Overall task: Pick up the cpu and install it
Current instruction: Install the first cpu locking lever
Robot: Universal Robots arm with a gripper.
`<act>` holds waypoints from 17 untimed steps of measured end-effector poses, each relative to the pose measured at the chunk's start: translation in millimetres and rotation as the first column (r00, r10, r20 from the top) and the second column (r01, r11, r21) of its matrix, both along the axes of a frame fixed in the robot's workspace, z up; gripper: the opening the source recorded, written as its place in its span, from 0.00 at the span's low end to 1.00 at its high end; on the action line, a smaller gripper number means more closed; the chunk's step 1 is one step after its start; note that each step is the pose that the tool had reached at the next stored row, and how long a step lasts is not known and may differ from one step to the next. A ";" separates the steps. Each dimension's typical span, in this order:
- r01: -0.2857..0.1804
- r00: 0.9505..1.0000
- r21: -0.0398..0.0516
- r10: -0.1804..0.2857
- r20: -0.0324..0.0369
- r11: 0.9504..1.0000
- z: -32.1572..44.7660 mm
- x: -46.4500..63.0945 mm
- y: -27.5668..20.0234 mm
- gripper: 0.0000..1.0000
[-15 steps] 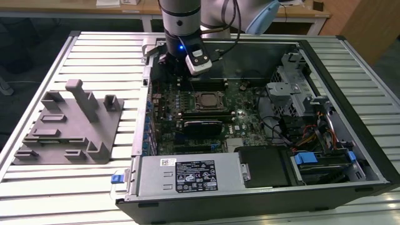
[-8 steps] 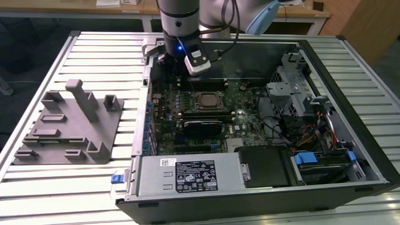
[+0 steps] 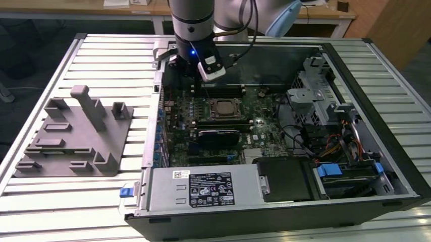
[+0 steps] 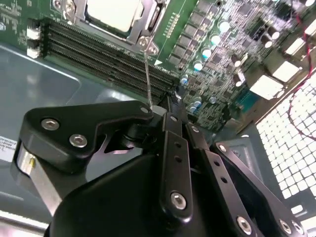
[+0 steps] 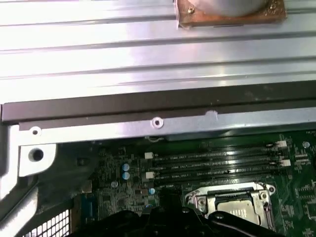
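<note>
The cpu (image 3: 223, 107) lies flat in the metal socket frame in the middle of the motherboard, silvery top up. In the second wrist view the cpu (image 4: 116, 14) sits inside the metal socket frame, with a thin wire lever (image 4: 147, 74) standing beside it. In the first wrist view the cpu (image 5: 232, 217) is just past the black gripper body. My gripper (image 3: 191, 76) hangs over the board's memory slots, on the far side of the socket and apart from the chip. The gripper (image 4: 168, 106) has its links drawn together, and nothing is held.
The open computer case (image 3: 145, 151) lies on a slatted metal table. A grey fixture block (image 3: 74, 136) stands at the exterior view's left. Memory slots (image 4: 98, 54), a power supply (image 3: 202, 189) and a drive cage (image 3: 316, 96) surround the socket. A copper-based metal part (image 5: 229, 12) rests on the slats.
</note>
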State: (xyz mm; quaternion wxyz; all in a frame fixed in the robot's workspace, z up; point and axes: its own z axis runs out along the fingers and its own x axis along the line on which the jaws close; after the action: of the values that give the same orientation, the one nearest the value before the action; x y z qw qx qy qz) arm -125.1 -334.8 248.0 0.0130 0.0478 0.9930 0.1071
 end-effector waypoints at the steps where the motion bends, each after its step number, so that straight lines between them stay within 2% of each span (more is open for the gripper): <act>1: 0.000 1.000 0.000 0.000 0.000 1.000 0.0 0.0 0.0 0.11; 6: 0.000 1.000 0.000 0.000 0.000 1.000 0.0 6.1 0.0 0.11; 17: 0.003 1.000 -0.002 -0.003 0.000 1.000 0.0 41.8 1.1 0.11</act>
State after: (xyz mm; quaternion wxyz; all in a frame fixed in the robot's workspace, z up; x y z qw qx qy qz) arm -83.2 -333.7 248.0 0.0132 0.0491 0.9931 0.1059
